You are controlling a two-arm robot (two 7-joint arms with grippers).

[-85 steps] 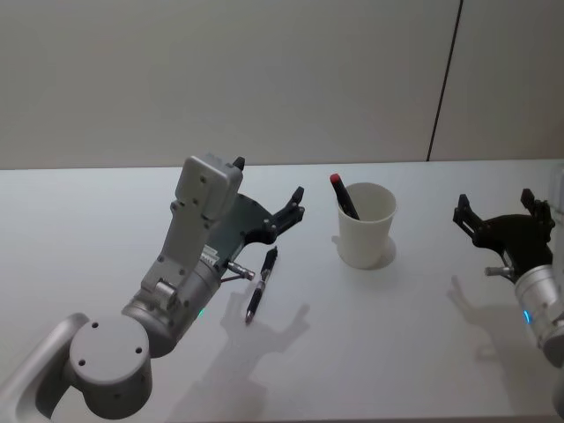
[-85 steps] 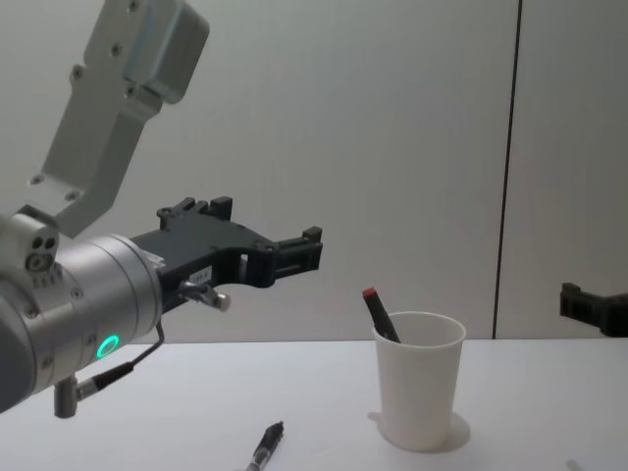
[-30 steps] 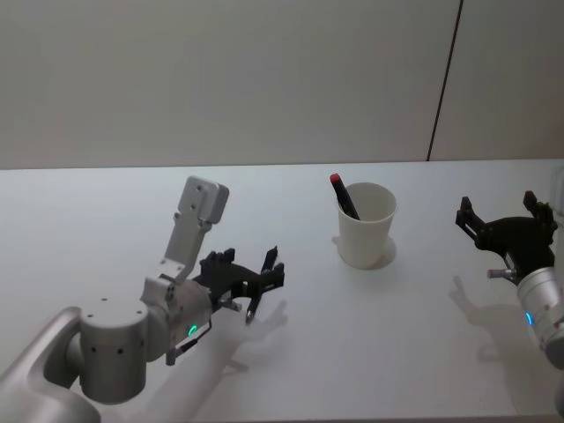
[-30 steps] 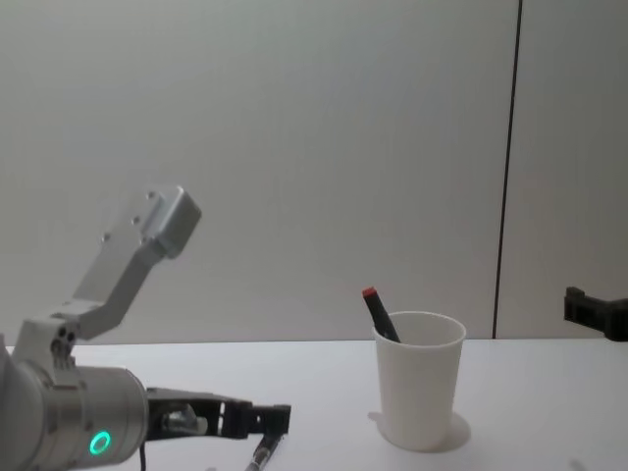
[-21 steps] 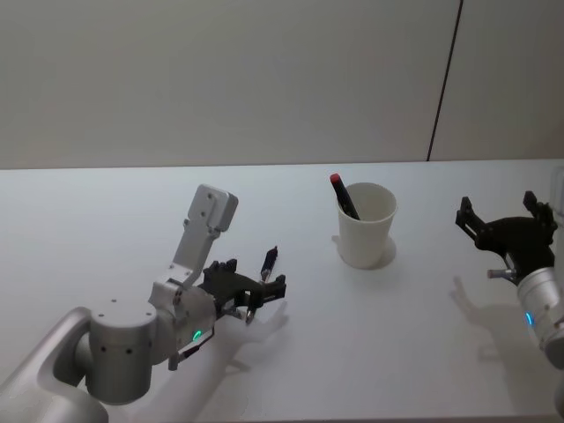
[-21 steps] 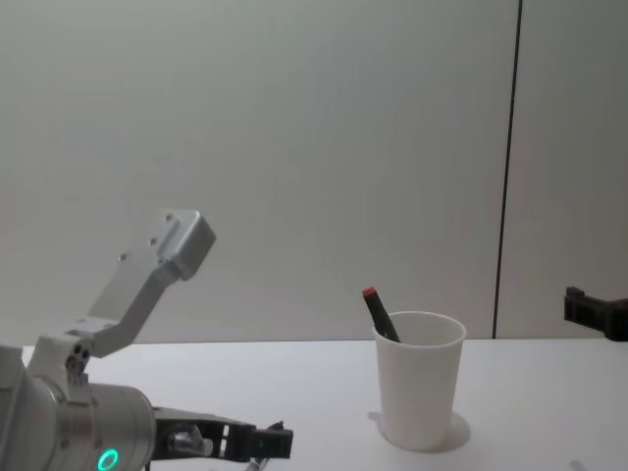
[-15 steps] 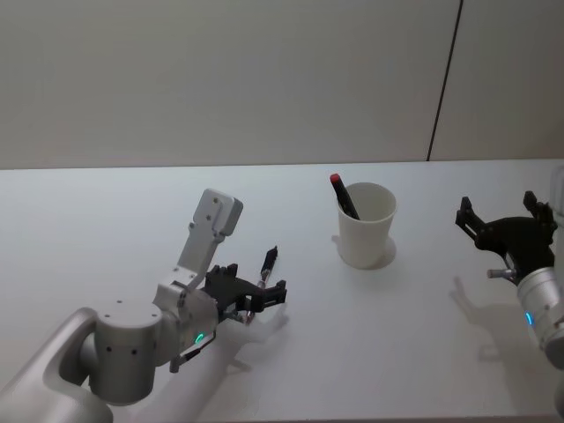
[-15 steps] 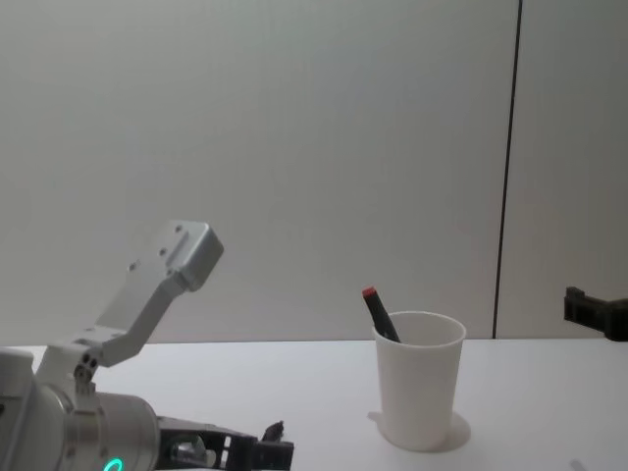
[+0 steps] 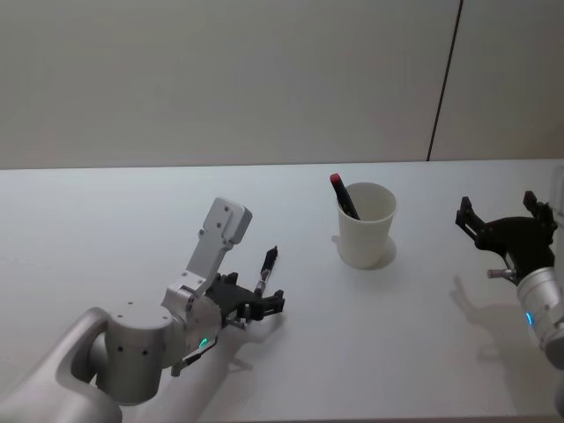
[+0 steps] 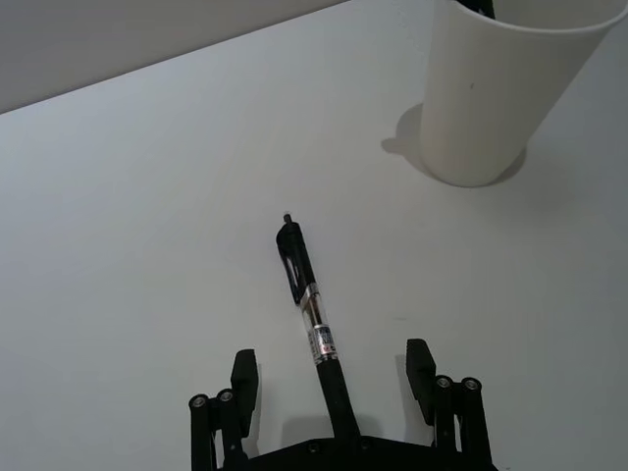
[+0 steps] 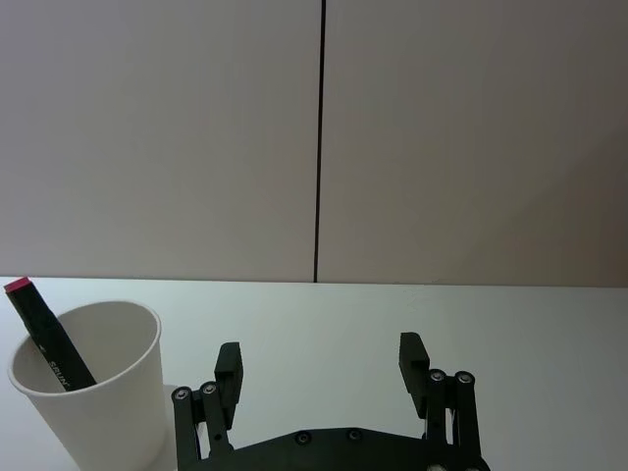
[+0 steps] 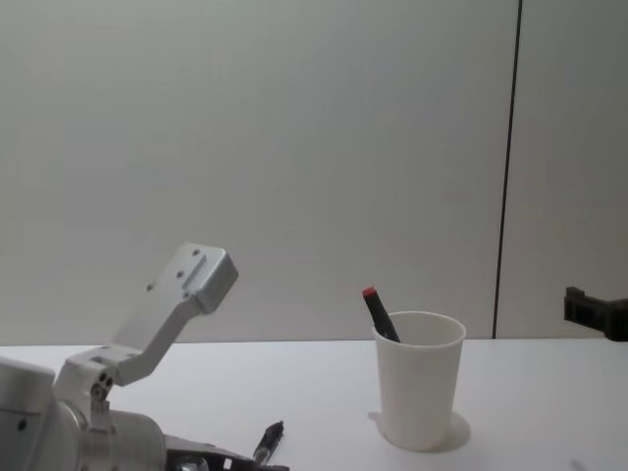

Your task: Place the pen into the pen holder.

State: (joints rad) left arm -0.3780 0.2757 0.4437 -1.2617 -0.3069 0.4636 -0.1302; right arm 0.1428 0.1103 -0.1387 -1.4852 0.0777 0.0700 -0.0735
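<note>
A black pen (image 9: 265,267) lies flat on the white table, left of the pen holder (image 9: 367,226), a white paper cup. My left gripper (image 9: 256,295) is down at the table, open, its fingers on either side of the pen's near end. In the left wrist view the pen (image 10: 312,324) runs between the fingertips (image 10: 243,365) and points to the left of the cup (image 10: 496,88), and neither finger touches it. In the chest view the pen's far end (image 12: 268,442) shows low by the cup (image 12: 419,378). My right gripper (image 9: 498,210) hovers open at the right, apart from the cup (image 11: 93,392).
A black marker with a red cap (image 9: 344,196) stands tilted in the cup, also seen as the marker (image 12: 378,312) from the chest. Bare white table (image 9: 397,335) spreads between the two arms. A wall rises behind the table.
My left gripper has come down from above the table and slid forward, so its open fingers now straddle the pen's near end. The pen, the cup and the right arm have not moved.
</note>
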